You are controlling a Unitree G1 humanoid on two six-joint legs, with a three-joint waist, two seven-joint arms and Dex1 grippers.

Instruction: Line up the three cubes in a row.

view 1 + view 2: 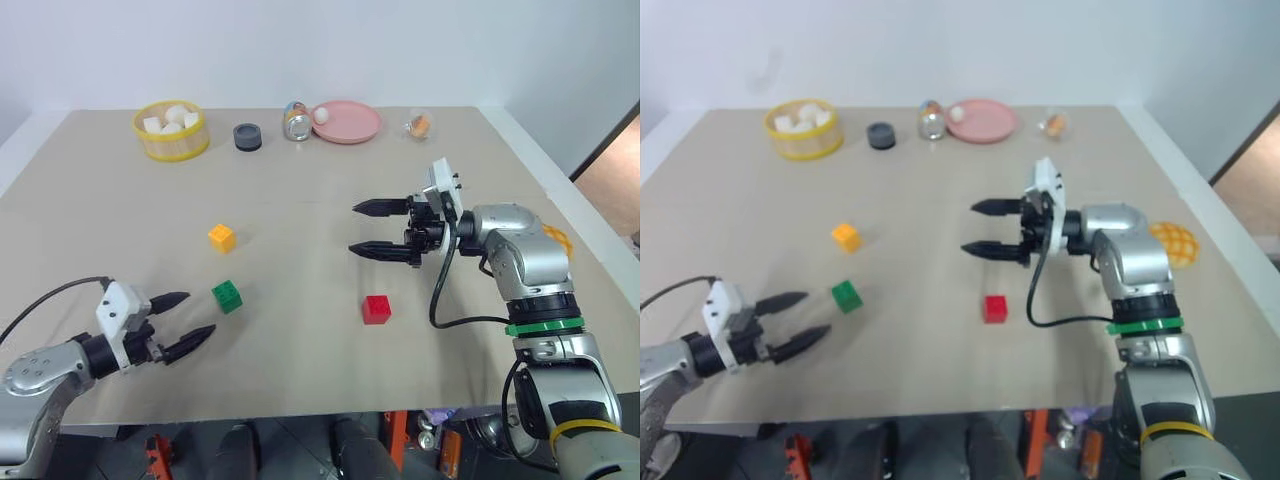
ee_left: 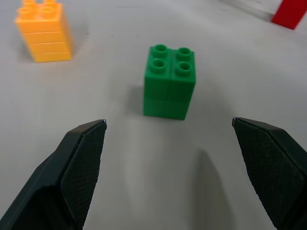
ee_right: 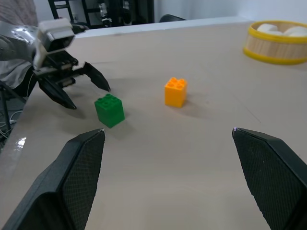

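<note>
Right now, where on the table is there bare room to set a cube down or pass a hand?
Widest free patch: bare table between the yellow basket and the yellow-orange cube. Another lies between the green cube and red cube. Crowded: the far edge, with basket, dark cap, can and pink plate.

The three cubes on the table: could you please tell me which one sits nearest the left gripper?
The green cube is nearest, just ahead of the left gripper and its open fingers. The yellow-orange cube lies farther back; the red cube sits far off to the right.
</note>
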